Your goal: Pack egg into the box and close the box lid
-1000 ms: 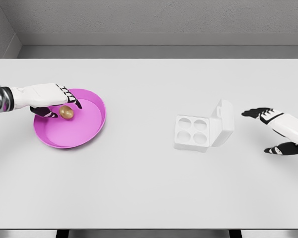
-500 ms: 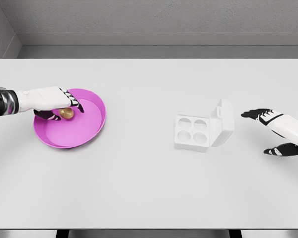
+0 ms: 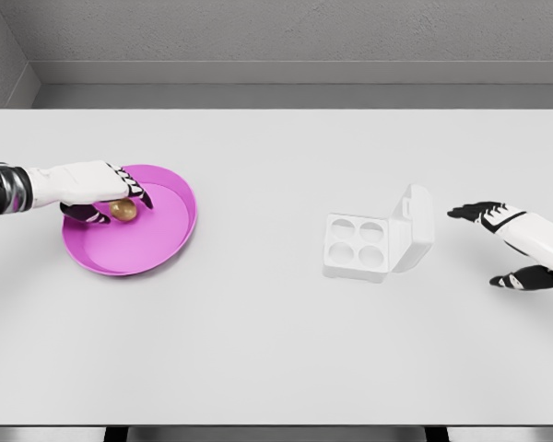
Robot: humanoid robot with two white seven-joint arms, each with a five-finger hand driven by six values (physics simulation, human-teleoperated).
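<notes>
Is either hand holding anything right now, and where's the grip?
The left hand has its fingers around the egg in the bowl; firm grip unclear. The right hand holds nothing.

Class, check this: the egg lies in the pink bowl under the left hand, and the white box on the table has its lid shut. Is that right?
Not quite. The head view shows the box with its lid open and four empty cups. The egg does lie in the bowl under the left hand.

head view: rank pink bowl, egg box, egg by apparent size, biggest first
1. pink bowl, widest footprint on the table.
2. egg box, counting its four-cup base with the raised lid; clearly smaller than the bowl.
3. egg, by far the smallest, partly covered by the left hand.
</notes>
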